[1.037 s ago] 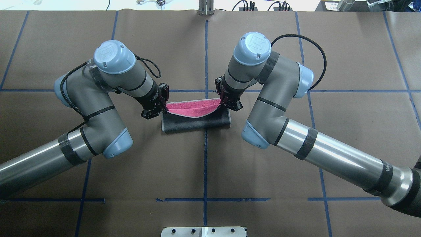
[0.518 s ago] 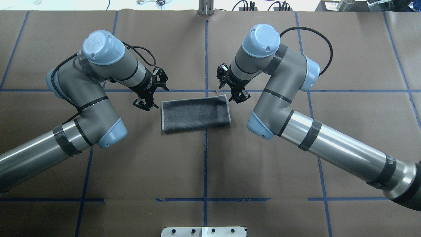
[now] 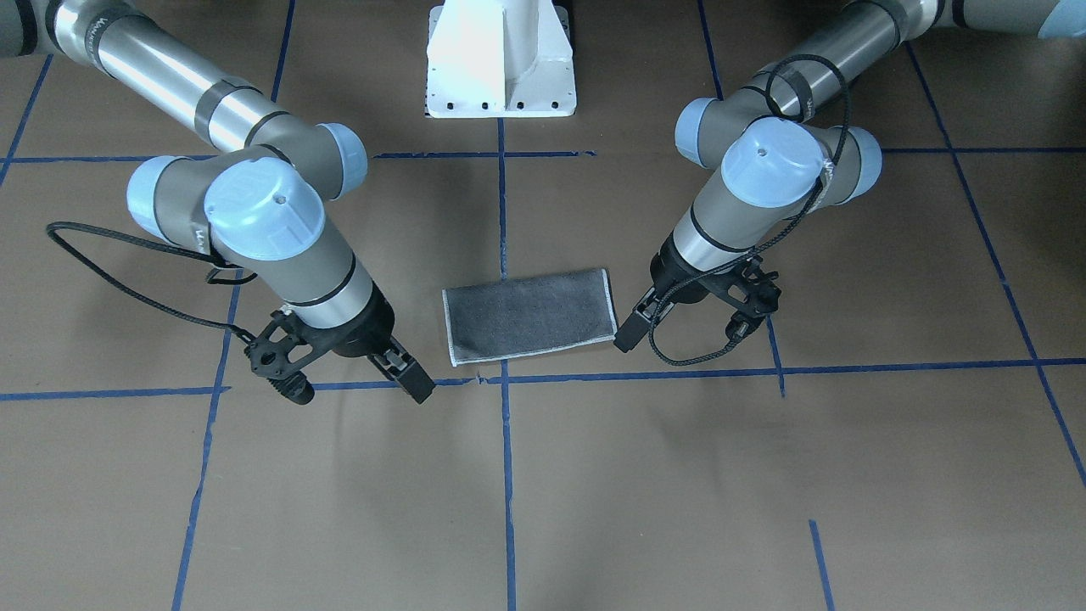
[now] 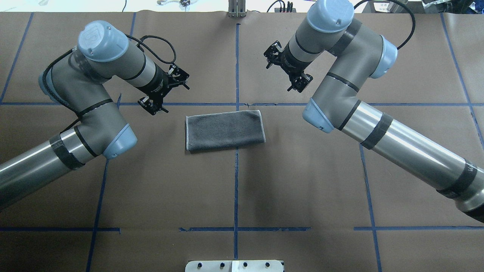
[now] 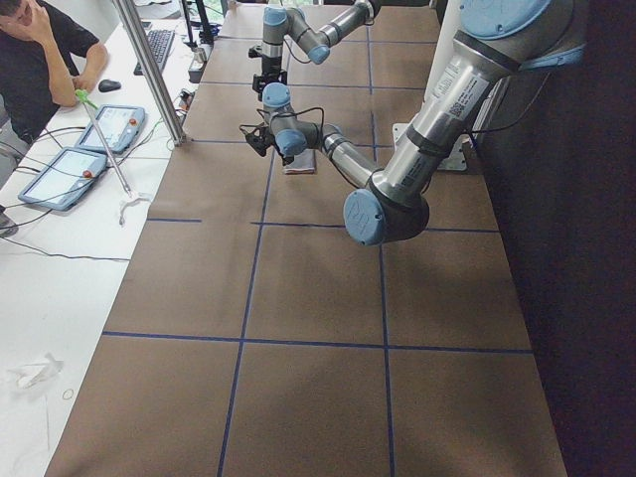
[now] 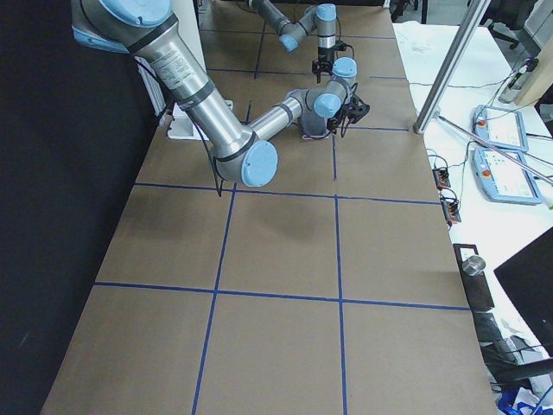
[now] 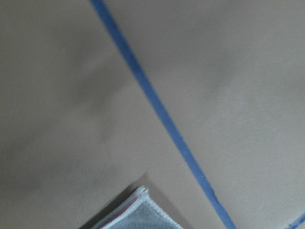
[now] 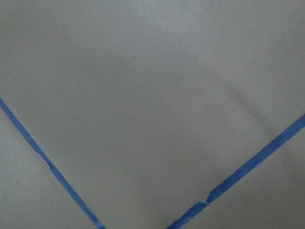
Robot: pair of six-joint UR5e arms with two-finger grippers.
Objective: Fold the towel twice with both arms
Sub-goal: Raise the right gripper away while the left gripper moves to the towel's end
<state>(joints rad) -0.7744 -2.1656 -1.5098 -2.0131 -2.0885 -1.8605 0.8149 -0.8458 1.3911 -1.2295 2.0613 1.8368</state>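
We are hovering our left gripper [image 4: 166, 92] and right gripper [image 4: 288, 67], both spread open and empty, flanking the folded grey towel [image 4: 224, 130].

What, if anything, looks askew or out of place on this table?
Only a small thing: the folded towel lies slightly rotated against the blue tape lines. Left gripper and right gripper hang clear of it.

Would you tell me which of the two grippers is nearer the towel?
The left gripper; it hangs near the towel's corner, while the right gripper is farther away.
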